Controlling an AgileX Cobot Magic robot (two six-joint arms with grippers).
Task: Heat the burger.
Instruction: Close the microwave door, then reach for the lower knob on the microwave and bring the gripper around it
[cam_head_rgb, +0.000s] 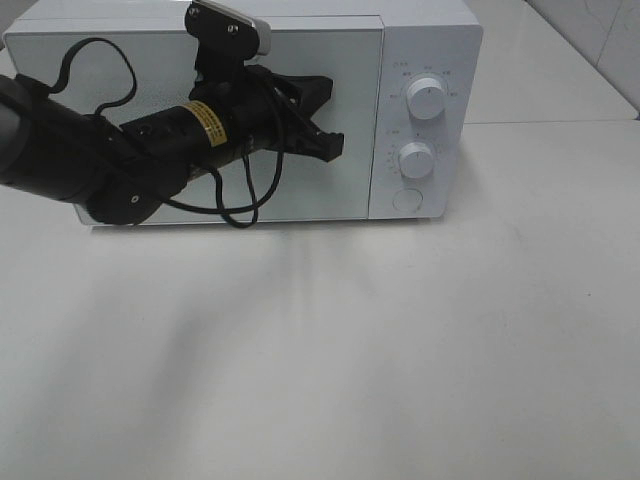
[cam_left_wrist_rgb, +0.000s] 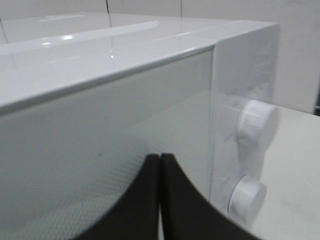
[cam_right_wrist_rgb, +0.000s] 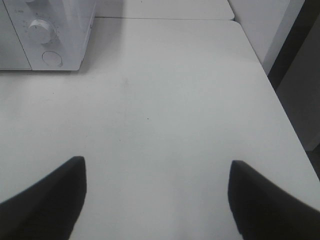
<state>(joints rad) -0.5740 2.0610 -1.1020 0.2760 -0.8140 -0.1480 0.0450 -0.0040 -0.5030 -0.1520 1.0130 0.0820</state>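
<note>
The burger is out of view in every frame. A white microwave stands at the back of the table with its door closed. My left gripper is shut and empty, its tips held just in front of the door's right part, near the control panel. In the left wrist view the left gripper shows its two black fingers pressed together before the door glass. My right gripper is open and empty above the bare table, to the right of the microwave; it does not show in the exterior view.
The control panel carries an upper knob, a lower knob and a round button. A black cable loops down from the left arm. The white table ends at a right edge.
</note>
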